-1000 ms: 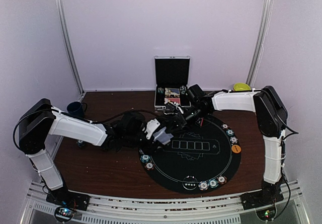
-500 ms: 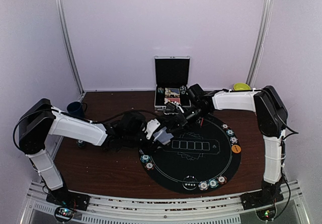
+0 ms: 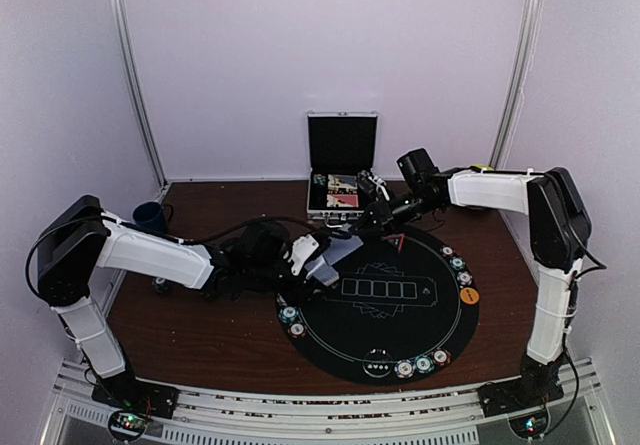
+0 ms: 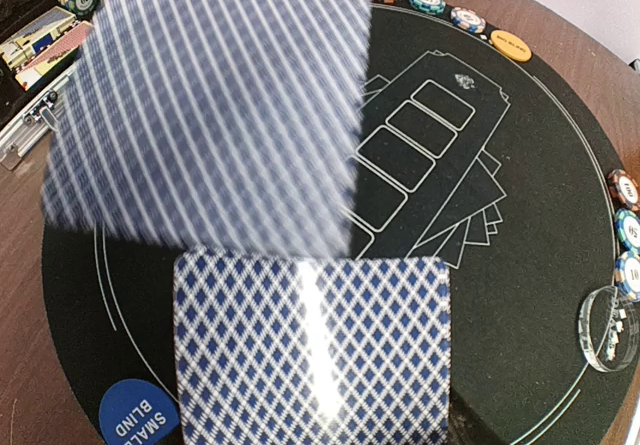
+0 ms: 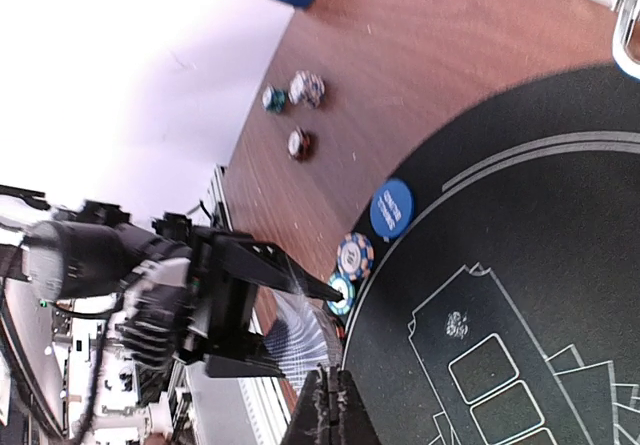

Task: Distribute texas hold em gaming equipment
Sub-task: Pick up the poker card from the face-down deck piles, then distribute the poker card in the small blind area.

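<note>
Left gripper (image 3: 318, 263) clamps the deck (image 4: 312, 355) of blue-diamond-backed cards above the black mat (image 4: 520, 215), over a blue button (image 4: 140, 415) reading "SMALL BLIND". Right gripper (image 3: 360, 226), jaws pressed together, apparently pinches one raised card (image 4: 210, 105), which is badly blurred. Print on the orange button (image 4: 511, 45) is illegible. The chips (image 4: 625, 230) are cut off at the frame edge.

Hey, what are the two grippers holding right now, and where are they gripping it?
Left gripper holds the card deck by its near end. Right gripper, shut, seems to pinch one card by an edge.
</note>
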Action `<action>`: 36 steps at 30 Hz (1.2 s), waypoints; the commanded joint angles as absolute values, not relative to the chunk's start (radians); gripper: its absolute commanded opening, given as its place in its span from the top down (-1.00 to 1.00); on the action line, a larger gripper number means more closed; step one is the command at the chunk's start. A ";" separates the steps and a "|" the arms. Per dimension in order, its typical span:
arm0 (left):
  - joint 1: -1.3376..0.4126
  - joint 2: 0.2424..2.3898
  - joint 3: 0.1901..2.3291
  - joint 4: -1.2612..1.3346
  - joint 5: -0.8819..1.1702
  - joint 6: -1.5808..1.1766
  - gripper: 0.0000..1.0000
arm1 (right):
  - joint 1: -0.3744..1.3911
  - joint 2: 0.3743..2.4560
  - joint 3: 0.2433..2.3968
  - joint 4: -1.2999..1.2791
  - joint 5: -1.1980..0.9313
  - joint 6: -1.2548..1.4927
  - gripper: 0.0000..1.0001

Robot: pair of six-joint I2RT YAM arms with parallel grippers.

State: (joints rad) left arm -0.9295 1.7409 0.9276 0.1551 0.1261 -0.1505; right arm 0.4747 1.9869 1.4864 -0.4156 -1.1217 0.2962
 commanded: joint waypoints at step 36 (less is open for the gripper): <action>-0.933 1.472 0.789 -0.027 -0.259 -0.346 -0.08 | 0.575 2.269 1.597 0.066 -0.734 0.711 1.00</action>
State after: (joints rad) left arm -0.9306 1.4937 0.8085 -0.0586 -0.2401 -0.3355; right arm 0.5575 2.2257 1.5280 0.0650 -0.7826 0.7002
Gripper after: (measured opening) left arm 0.540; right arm 0.009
